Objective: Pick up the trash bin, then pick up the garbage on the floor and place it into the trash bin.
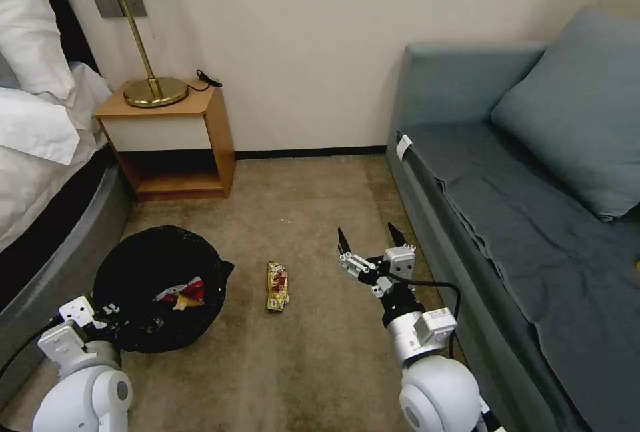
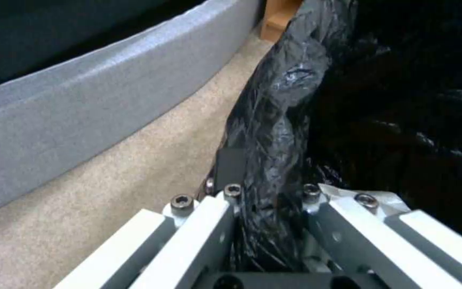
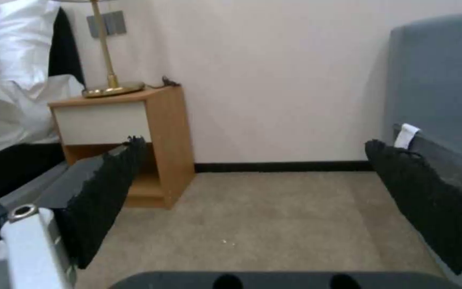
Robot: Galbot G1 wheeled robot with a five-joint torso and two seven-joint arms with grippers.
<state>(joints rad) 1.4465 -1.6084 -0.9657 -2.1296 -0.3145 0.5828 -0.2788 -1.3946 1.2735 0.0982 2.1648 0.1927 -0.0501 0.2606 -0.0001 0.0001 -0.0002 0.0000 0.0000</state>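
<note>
The trash bin (image 1: 157, 265), lined with a crinkled black bag, is at the lower left of the head view with red and yellow garbage (image 1: 187, 293) inside it. My left gripper (image 1: 107, 315) is shut on the bin's near rim; the left wrist view shows the bag-covered rim (image 2: 274, 132) pinched between the fingers. A yellow-red wrapper (image 1: 277, 285) lies flat on the carpet between the bin and my right gripper (image 1: 370, 237). The right gripper hovers open and empty to the right of the wrapper, its black pads (image 3: 108, 188) wide apart in the right wrist view.
A grey sofa (image 1: 533, 219) with a cushion runs along the right. A wooden nightstand (image 1: 170, 142) with a brass lamp (image 1: 150, 89) stands against the far wall. The bed's grey base (image 1: 60, 265) curves along the left, close to the bin. Open carpet (image 1: 300, 199) lies ahead.
</note>
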